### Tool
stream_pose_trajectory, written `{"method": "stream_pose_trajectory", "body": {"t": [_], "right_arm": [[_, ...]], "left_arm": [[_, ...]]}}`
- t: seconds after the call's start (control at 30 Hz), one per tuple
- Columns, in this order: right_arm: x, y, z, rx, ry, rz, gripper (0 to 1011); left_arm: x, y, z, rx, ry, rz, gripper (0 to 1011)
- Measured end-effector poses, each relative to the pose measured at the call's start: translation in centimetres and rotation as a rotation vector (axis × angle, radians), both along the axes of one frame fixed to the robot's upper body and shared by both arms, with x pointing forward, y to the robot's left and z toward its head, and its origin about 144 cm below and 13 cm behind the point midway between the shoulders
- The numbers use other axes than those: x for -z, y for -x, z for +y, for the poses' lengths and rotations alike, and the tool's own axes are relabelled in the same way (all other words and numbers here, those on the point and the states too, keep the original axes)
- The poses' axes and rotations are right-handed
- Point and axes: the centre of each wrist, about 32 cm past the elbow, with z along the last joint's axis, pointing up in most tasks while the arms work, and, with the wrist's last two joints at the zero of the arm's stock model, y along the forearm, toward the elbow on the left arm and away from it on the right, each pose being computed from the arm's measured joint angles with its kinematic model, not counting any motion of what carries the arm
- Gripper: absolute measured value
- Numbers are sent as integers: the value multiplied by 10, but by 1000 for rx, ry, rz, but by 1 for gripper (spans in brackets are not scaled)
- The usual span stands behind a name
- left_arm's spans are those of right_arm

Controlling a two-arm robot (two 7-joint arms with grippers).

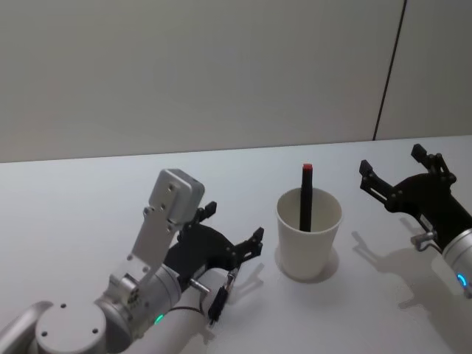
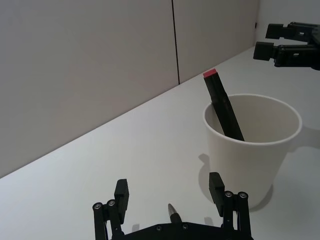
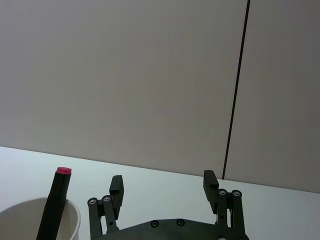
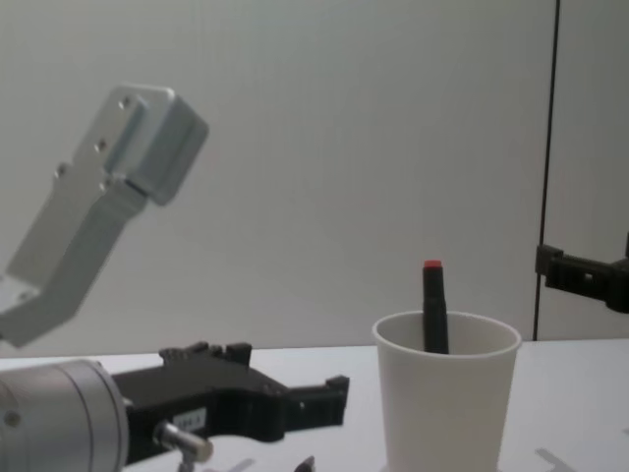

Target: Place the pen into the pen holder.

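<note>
Left gripper (image 1: pixel 234 223): we see its fingers spread, holding nothing, low over the table (image 1: pixel 88 192).
Right gripper (image 1: pixel 391 161): fingers likewise apart, empty.
Pen holder (image 1: pixel 308 247): upright between both grippers, just beside the left one.
Pen (image 1: pixel 305 195): inside it, leaning on the rim; red end up, lower end hidden.
Label (image 4: pixel 187 421): on the left gripper, unreadable to us.

Head looks down; chest sideways; both share cup (image 1: pixel 308 247)
</note>
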Motion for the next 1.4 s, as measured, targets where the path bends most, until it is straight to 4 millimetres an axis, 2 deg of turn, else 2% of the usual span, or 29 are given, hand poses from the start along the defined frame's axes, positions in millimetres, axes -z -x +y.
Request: {"method": "stream_pose_trajectory", "body": {"t": [0.67,1.4], "right_arm": [[0,0,0,0,0,0,1002],[0,0,0,0,0,0,1001]], "left_arm": [[15,19,-17,-37,-52,57,1001],[25,30,-18,-62,-95,96,1001]]}}
